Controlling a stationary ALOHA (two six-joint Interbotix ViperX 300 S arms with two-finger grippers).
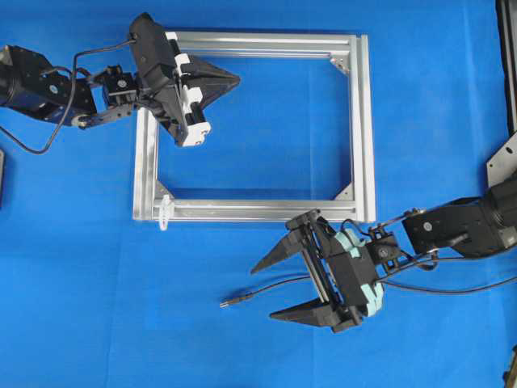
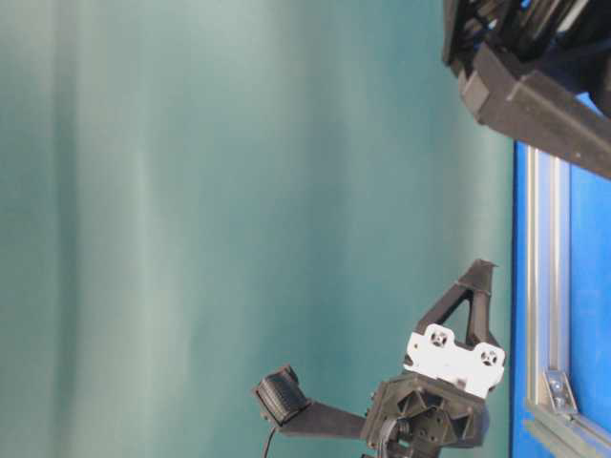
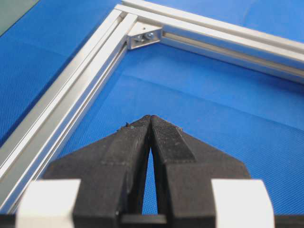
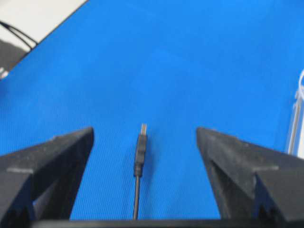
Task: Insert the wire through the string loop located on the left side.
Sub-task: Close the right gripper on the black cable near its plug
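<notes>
The wire (image 1: 262, 288) lies on the blue mat in front of the frame, its slim plug (image 1: 227, 303) pointing left. My right gripper (image 1: 264, 293) is open, one finger on each side of the wire and neither touching it. In the right wrist view the plug (image 4: 140, 147) lies between the spread fingertips of my right gripper (image 4: 144, 133). The white string loop (image 1: 164, 212) hangs at the frame's near left corner. My left gripper (image 1: 237, 79) hovers over the frame's far left corner, shut on nothing. Its tips (image 3: 150, 118) are pressed together.
The silver aluminium frame (image 1: 367, 121) lies flat on the blue mat (image 1: 97, 307), with corner brackets (image 3: 145, 37) inside its corners. Thicker black cables (image 1: 452, 288) trail from the right arm. A white strip (image 4: 297, 111) shows at the right edge of the right wrist view.
</notes>
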